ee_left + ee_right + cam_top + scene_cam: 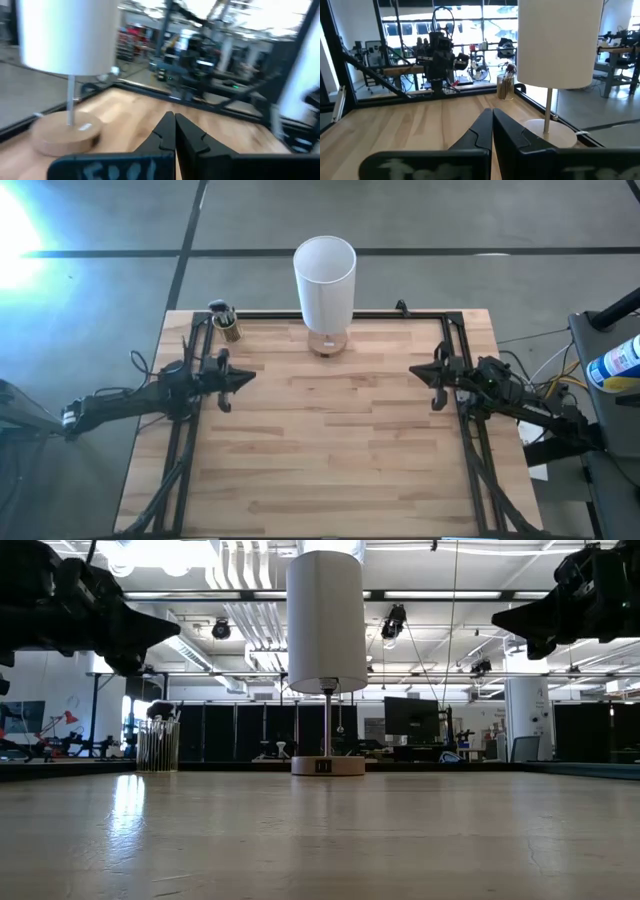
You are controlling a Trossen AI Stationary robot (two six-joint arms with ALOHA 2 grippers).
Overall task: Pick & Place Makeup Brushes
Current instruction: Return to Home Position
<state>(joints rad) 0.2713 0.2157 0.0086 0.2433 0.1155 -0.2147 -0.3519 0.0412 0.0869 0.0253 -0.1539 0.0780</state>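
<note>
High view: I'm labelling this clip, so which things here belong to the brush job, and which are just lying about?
Job: makeup brushes standing in the clear holder, far left corner of the table; left pincer and right pincer, shut, empty.
Lying about: white lamp.

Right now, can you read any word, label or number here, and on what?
Nothing is readable.
Lamp base: small pale label, too small.
Blue bottle beside the table: label blurred.
Pale marks behind left pincer and right pincer: blurred.

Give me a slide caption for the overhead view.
Makeup brushes stand in the corner cup; left gripper and right gripper hover shut at opposite sides.
</note>
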